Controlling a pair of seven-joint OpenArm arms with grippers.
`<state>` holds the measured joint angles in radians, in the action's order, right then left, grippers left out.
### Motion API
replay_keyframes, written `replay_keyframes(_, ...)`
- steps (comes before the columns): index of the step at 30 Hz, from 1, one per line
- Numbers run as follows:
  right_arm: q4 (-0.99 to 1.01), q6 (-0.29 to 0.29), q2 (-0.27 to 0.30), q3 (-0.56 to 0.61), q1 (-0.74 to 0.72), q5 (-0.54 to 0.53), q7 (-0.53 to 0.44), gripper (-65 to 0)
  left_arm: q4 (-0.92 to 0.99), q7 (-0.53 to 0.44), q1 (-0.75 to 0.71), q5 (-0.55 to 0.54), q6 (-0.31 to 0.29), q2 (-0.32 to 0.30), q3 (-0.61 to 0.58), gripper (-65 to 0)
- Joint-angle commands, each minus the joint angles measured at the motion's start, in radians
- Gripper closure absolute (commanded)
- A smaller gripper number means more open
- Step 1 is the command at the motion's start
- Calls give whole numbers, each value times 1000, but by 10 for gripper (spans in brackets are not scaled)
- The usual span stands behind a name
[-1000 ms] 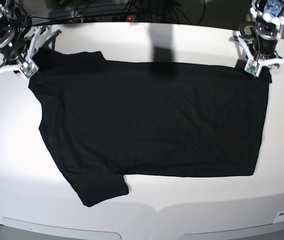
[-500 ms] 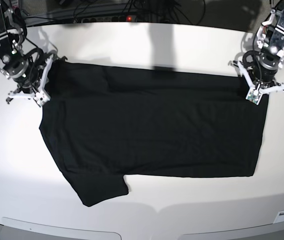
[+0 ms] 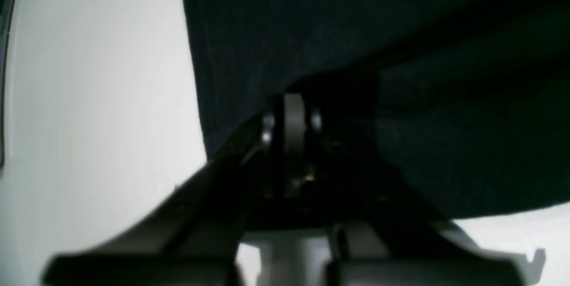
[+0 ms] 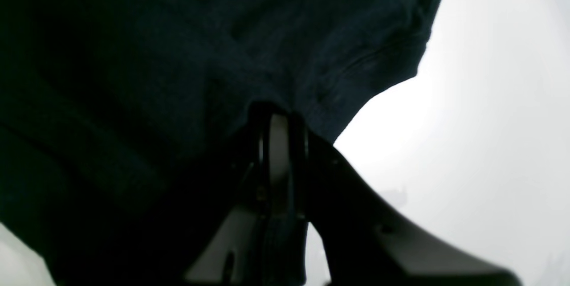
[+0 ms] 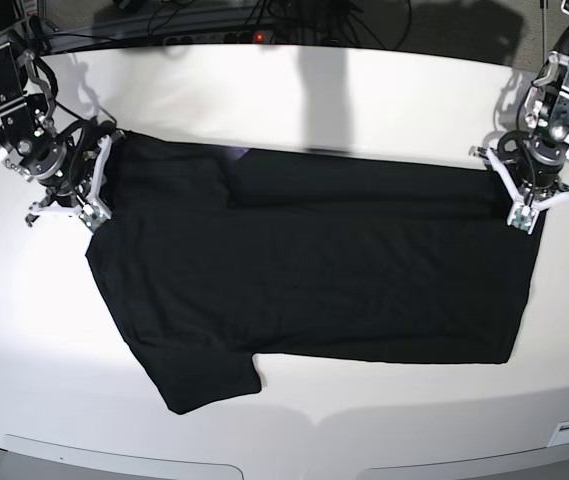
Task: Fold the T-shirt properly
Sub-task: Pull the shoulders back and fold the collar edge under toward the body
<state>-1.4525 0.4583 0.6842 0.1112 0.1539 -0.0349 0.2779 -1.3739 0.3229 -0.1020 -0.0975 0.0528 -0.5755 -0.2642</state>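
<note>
T-shirt point(image 5: 314, 270) lies spread across white table point(image 5: 294, 420).

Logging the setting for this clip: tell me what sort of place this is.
Probably a robotics lab bench, not a home. A black T-shirt lies spread on a bare white table, with a robot arm at each end of it, and a power strip and loose cables run along the far edge.
</note>
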Motion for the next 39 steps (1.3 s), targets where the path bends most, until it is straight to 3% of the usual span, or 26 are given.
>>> replay_keyframes(1,-11,-18,23,-14,-21,-16,-8,-130,-14,20,24,10,26,-21,9,-157)
replay_keyframes(4,-16,-18,23,-43,-21,-111,-1,-186,-37,95,36,10,50,-28,9,-264)
replay_keyframes(9,-48,-6,22,-146,-21,-233,45,-185,-89,119,33,-29,116,-64,9,-265)
replay_keyframes(13,-75,58,18,-222,-20,-375,106,-185,-150,118,33,-93,134,-73,9,-265)
replay_keyframes(19,-112,97,-86,-266,-20,-500,177,-184,-239,115,35,-139,133,-71,9,-264)
replay_keyframes(25,-113,111,-210,-266,-20,-536,193,-183,-243,93,35,-176,130,-70,9,-249)
replay_keyframes(27,-113,111,-252,-266,-20,-545,210,-125,-241,60,35,-211,127,-67,9,-182)
replay_keyframes(29,-113,111,-287,-266,-20,-524,241,-11,-229,34,37,-210,127,-62,9,-75)
replay_keyframes(31,-112,111,-314,-266,-20,-463,268,0,-194,7,39,-211,128,-58,9,0)
replay_keyframes(35,-112,110,-350,-266,-19,-356,285,0,-78,-60,41,-247,120,-38,9,0)
replay_keyframes(39,-112,110,-364,-266,-18,-302,292,0,45,-89,63,-253,55,10,9,0)
